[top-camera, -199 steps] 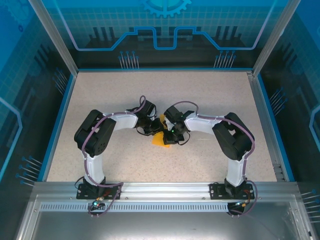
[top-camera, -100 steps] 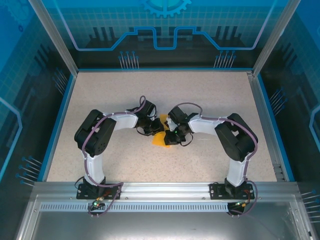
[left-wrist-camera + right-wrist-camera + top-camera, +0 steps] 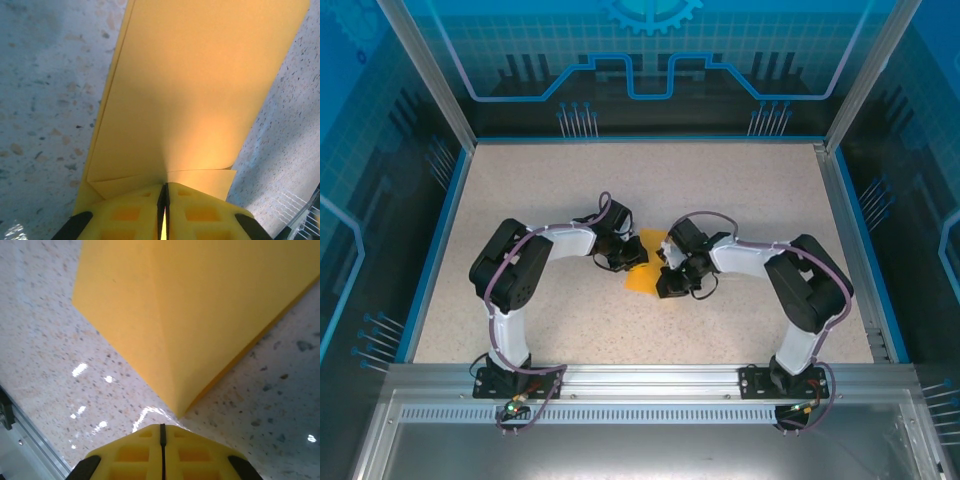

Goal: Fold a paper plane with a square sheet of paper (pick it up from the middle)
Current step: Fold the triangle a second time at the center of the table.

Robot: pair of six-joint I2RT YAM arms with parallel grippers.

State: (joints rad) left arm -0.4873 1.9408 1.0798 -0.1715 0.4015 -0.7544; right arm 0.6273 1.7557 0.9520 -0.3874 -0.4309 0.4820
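Two grippers meet near the middle of the tabletop, with the folded orange paper between them. The left gripper is pinched tight on one edge of the paper — the sheet runs into its closed pads. The right gripper is clenched on nothing, just short of the paper's pointed corner.

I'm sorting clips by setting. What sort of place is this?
Likely a robot work cell or demo booth: a speckled table walled by blue printed panels on an aluminium frame, with the left arm and right arm bolted at its near edge.
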